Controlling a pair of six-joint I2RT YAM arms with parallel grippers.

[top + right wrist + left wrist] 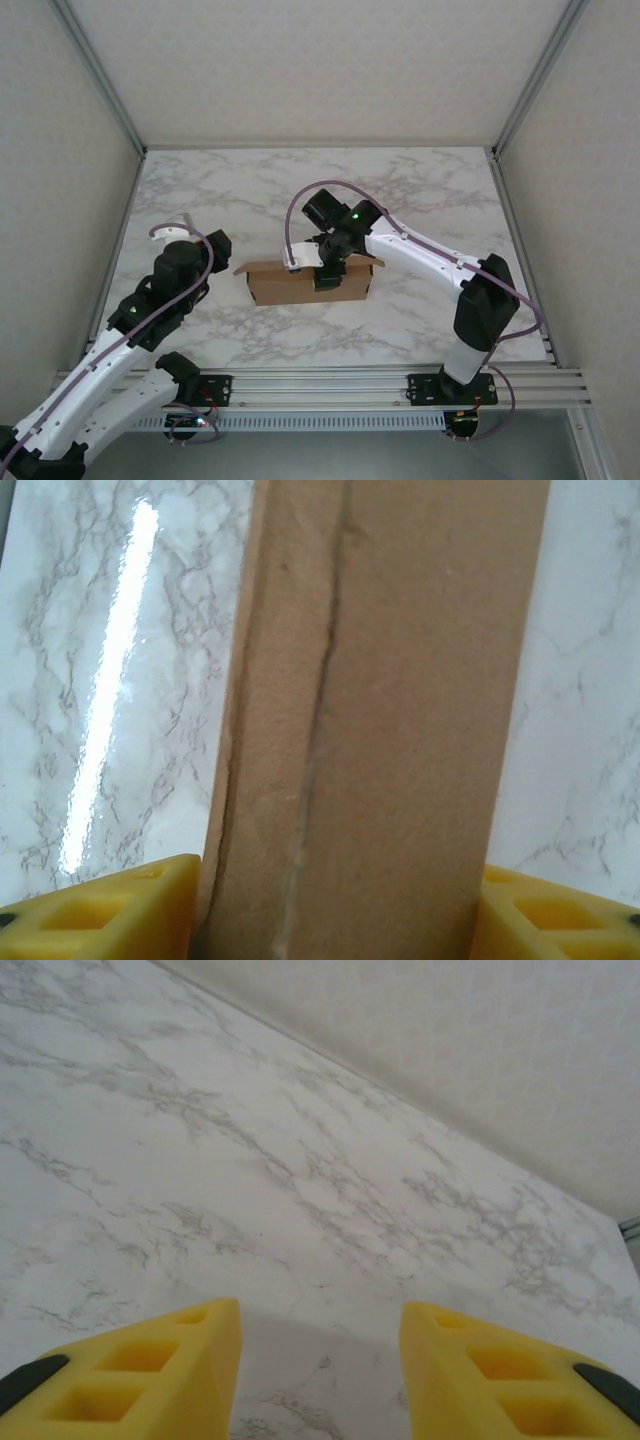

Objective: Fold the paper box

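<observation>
The paper box [290, 285] is a brown cardboard shape, folded up and standing long side toward me in the middle of the marble table [420, 200]. My right gripper [325, 268] comes down on its top from behind and is closing across it. In the right wrist view the cardboard [390, 680] fills the gap between the yellow fingers [110, 910] and touches both. My left gripper [212, 246] hangs to the left of the box, apart from it. Its yellow fingers [170, 1360] stand open over bare marble with nothing between them [320, 1325].
A small flap [243, 268] sticks out at the box's left end. Pale walls with metal posts [110, 90] close in the table on three sides. An aluminium rail [320, 385] runs along the near edge.
</observation>
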